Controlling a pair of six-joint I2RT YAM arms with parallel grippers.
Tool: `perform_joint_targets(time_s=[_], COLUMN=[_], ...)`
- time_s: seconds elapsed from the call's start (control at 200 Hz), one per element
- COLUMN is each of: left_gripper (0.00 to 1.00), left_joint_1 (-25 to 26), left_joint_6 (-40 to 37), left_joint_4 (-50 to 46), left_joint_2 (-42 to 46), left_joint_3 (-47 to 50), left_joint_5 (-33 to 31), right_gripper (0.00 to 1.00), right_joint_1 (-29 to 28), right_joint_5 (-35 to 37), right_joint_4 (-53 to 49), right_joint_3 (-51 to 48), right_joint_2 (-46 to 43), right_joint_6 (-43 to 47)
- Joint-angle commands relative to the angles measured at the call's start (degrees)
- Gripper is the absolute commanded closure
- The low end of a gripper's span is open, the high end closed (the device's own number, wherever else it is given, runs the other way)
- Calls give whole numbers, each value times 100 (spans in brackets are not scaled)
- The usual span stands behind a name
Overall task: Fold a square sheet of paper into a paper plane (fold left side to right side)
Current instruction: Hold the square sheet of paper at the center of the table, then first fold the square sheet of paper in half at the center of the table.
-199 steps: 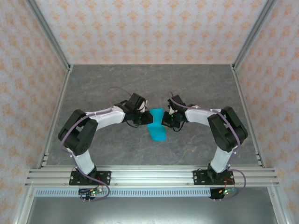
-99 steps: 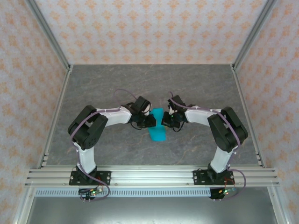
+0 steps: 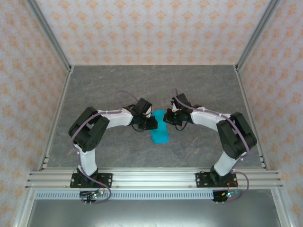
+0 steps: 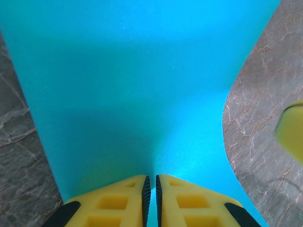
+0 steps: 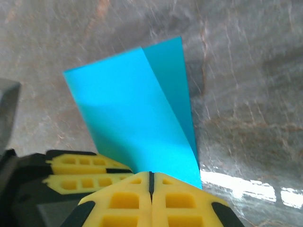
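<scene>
The cyan-blue sheet of paper (image 3: 160,133) lies mid-table between both arms, bent over on itself; no pointed plane shape shows. It fills the left wrist view, where the sheet (image 4: 132,94) runs into my left gripper (image 4: 151,185), which is slightly open at its near edge. From above the left gripper (image 3: 152,123) sits at the paper's left side. My right gripper (image 3: 167,117) is at the paper's upper right. In the right wrist view its jaws (image 5: 151,176) are pressed fully together in front of the raised flap (image 5: 132,104), with no paper seen between them.
The grey marbled tabletop (image 3: 94,90) is framed by aluminium rails, with patterned walls behind. The left gripper's yellow fingers (image 5: 78,165) show beside the right gripper. A blurred yellow finger (image 4: 291,130) of the right gripper hangs at the paper's right edge.
The left gripper came down onto the paper's left edge and stayed there. The right gripper has since shifted a little toward the far side. The paper barely moved.
</scene>
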State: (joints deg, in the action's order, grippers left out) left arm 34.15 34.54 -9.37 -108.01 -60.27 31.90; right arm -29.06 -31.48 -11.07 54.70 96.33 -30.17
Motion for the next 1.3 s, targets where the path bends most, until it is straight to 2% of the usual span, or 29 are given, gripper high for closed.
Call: perform_joint_targets(time_s=[0.0, 0.27, 0.55, 0.986, 1.296], left_gripper=[84, 84, 84, 85, 87], left_joint_1=[65, 82, 109, 237, 313], left_joint_6=[25, 0, -334, -979, -1152], left_joint_4=[-224, -224, -356, -308, -154], left_joint_2=[-89, -107, 27, 382, 610], left_joint_3=[155, 103, 163, 694, 1184], left_joint_5=[-290, -263, -220, 197, 448], right_gripper=[95, 95, 95, 95, 95], right_joint_1=[40, 32, 32, 23, 14], right_joint_5=[40, -165, 228, 445, 472], right_joint_4=[100, 109, -378, -598, -640], right_joint_3=[387, 787, 900, 850, 850], right_joint_2=[291, 1020, 1399, 1536, 1581], right_joint_6=[-40, -95, -7, -38, -43])
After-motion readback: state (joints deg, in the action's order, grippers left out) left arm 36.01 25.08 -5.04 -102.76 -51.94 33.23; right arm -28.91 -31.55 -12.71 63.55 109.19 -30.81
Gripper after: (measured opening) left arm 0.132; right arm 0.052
